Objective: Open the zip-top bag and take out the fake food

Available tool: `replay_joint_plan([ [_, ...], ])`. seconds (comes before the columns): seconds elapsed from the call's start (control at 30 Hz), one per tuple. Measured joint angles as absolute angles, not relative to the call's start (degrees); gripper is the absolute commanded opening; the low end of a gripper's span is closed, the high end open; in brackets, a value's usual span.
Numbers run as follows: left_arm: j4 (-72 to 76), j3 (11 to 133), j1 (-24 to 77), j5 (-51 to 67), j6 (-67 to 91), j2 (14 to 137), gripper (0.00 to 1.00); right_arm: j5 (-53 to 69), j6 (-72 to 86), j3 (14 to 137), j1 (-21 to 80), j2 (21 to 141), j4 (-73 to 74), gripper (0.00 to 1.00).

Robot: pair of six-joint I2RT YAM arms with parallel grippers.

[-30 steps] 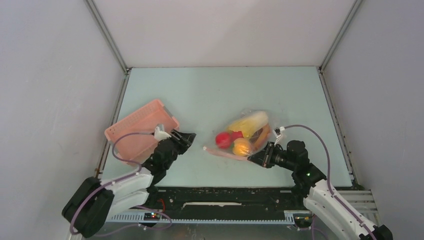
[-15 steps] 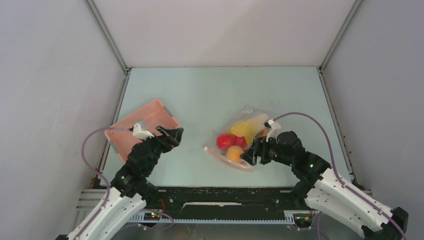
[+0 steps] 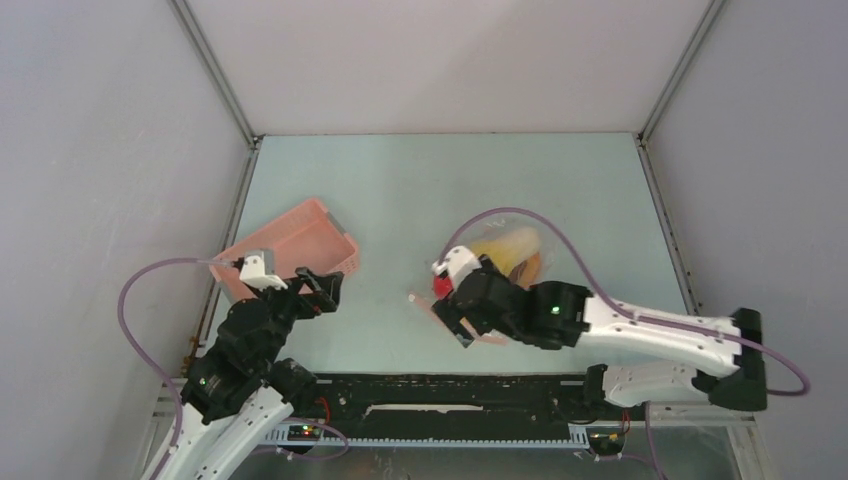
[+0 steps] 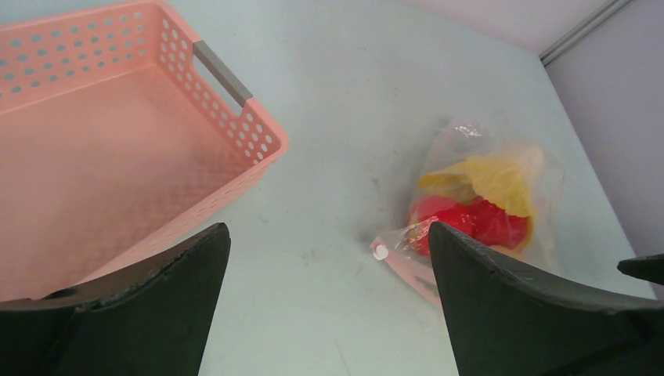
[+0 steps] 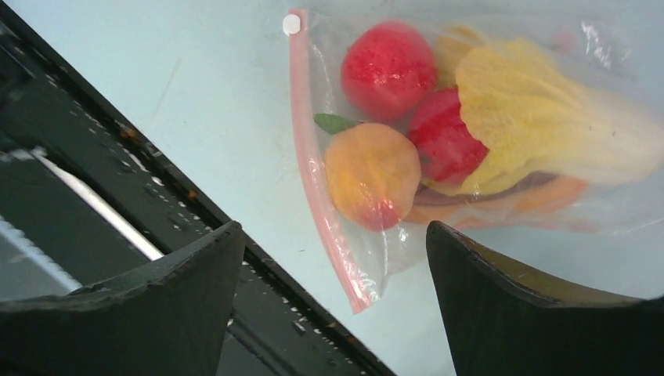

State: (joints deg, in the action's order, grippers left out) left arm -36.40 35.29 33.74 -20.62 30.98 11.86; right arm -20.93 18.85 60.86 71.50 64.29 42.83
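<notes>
The zip-top bag (image 5: 501, 47) lies flat on the table, its pink zip strip (image 5: 317, 180) along the near edge and a white slider (image 5: 291, 25) at the left end. Inside is the fake food: two red fruits (image 5: 387, 69), an orange-yellow fruit (image 5: 372, 176), a yellow piece (image 5: 540, 117) and an orange stick (image 5: 552, 194). My right gripper (image 5: 333, 227) hangs open above the zip strip's near end, holding nothing. In the top view the right gripper (image 3: 458, 325) covers part of the bag (image 3: 512, 248). My left gripper (image 4: 326, 227) is open over the basket's near right edge.
An empty pink slatted basket (image 4: 235, 133) sits at the left, partly under the left gripper (image 3: 322, 285). The black front rail (image 5: 117, 196) of the table runs just in front of the bag's zip edge. Grey walls close in both sides.
The right gripper let go of the bag's right corner, opened and swung left over the zip edge. The left gripper opened wider and drew back toward the near left.
</notes>
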Motion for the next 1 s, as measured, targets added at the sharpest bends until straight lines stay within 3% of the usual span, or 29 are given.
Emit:
replay_joint_plan([
  [0.13, -38.30, 35.24, 33.74, -20.78, 28.29, 8.19, 1.00, -26.57, 14.46, 65.80, 76.47, 74.85, 45.06, 0.87],
  [0.67, -39.66, 34.54, 33.71, -23.88, 26.85, 3.22, 1.00, -39.24, 4.89, 76.25, 81.80, 105.60, 49.23, 0.63],
  [0.8, -40.01, 34.52, 33.74, -23.88, 26.85, 2.98, 1.00, -41.34, 3.55, 76.27, 81.78, 109.58, 49.06, 0.49],
  [1.0, -40.03, 34.44, 33.74, -23.75, 26.87, 2.83, 1.00, -43.72, 2.07, 76.44, 81.17, 111.33, 48.60, 0.11],
])
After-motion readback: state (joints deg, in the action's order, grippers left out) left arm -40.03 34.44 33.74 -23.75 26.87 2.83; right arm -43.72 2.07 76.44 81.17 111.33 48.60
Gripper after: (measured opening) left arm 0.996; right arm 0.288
